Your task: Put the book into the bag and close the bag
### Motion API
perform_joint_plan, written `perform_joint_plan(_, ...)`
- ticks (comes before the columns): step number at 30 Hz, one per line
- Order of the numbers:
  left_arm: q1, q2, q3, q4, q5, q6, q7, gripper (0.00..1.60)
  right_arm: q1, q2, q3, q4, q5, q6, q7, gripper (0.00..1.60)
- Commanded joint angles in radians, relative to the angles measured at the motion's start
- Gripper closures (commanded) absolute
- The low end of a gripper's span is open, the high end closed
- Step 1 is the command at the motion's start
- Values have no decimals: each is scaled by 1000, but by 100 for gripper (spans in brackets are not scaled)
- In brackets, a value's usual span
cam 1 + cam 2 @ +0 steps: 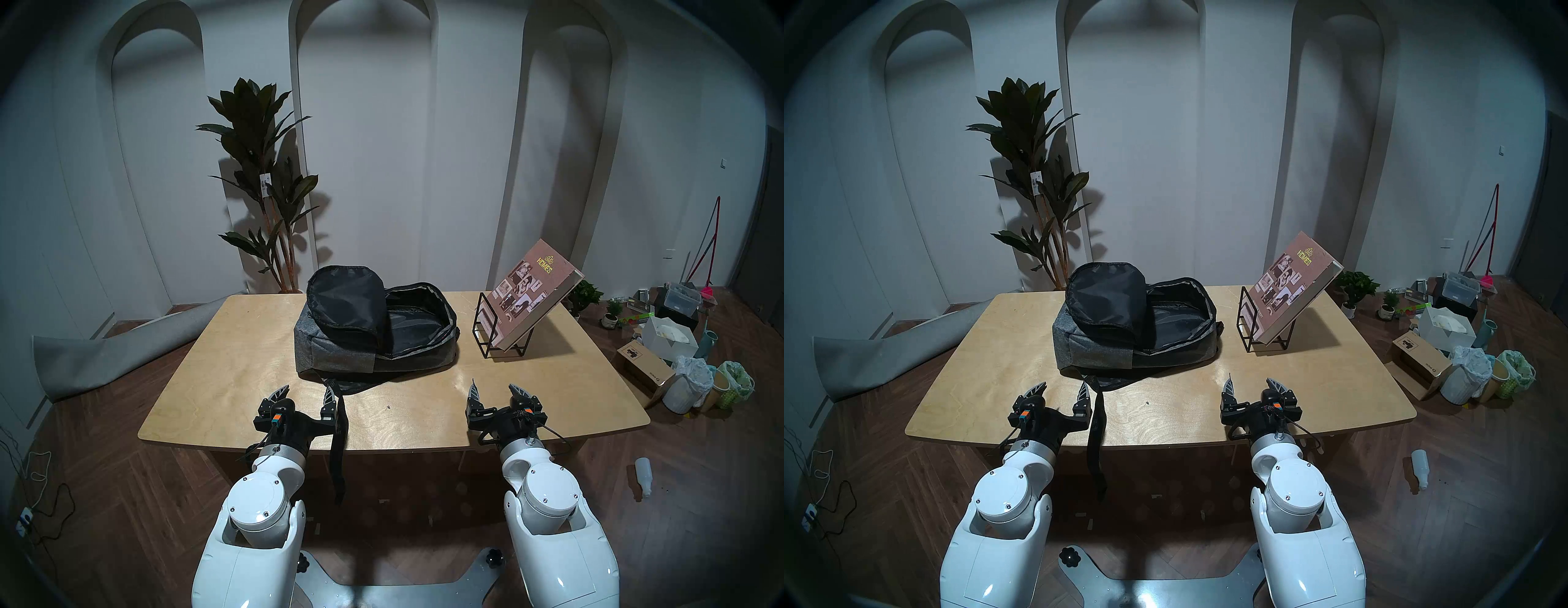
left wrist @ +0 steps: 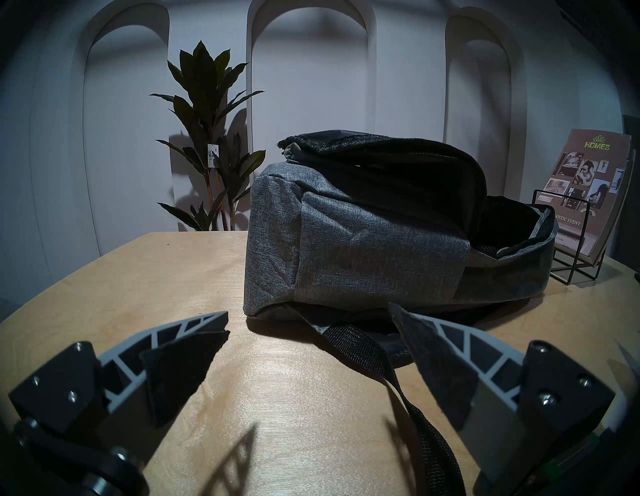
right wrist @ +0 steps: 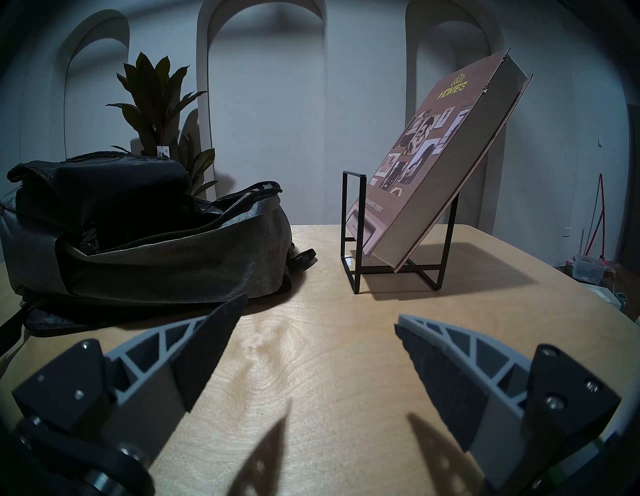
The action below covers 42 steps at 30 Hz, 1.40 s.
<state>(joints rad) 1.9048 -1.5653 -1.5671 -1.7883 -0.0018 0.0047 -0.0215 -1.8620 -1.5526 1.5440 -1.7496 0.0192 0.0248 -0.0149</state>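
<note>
The brown book (image 1: 532, 293) (image 1: 1291, 284) (image 3: 433, 162) (image 2: 588, 187) titled "HOMES" leans tilted in a black wire stand (image 1: 505, 335) (image 3: 394, 249) at the table's back right. The dark grey bag (image 1: 339, 352) (image 1: 1098, 348) (image 2: 346, 242) (image 3: 156, 263) lies at the table's middle, unzipped, its black-lined flap folded back to the left. My left gripper (image 1: 307, 392) (image 2: 308, 311) stands open near the front edge, in front of the bag, beside its strap (image 1: 339, 424) (image 2: 398, 381). My right gripper (image 1: 494, 388) (image 3: 322, 308) stands open in front of the stand. Both are empty.
The light wooden table (image 1: 237, 382) has a rounded front edge. A black strap hangs over that edge. A tall plant (image 1: 263, 182) stands behind the table. Boxes, bins and bags (image 1: 670, 361) crowd the floor at the right. A rolled grey mat (image 1: 106, 356) lies at the left.
</note>
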Motion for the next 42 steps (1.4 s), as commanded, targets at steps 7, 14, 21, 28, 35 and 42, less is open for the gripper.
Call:
perform_joint_plan(7,20,3,-9,-73,10,32,10,0,-11,6,9,-89,35,25,26,0)
perform_joint_plan(14,87,18,-35,-161,1,94,-4,0,-12,25,29,-172,103,144,92,0)
perform_joint_plan(21,110,16,-41,-207,-13,118,-17,0,5,63,94,-249,178,231,160,0)
perform_joint_plan(28,102,17,-52,-210,-26,129,-21,0,-14,97,190,-339,274,294,237,0)
perform_joint_plan(35,62,12,-61,-195,-38,123,-15,0,-49,116,315,-425,349,320,283,0)
perform_joint_plan(42,37,18,-53,-181,-41,127,-24,0,-32,113,459,-508,452,402,287,0)
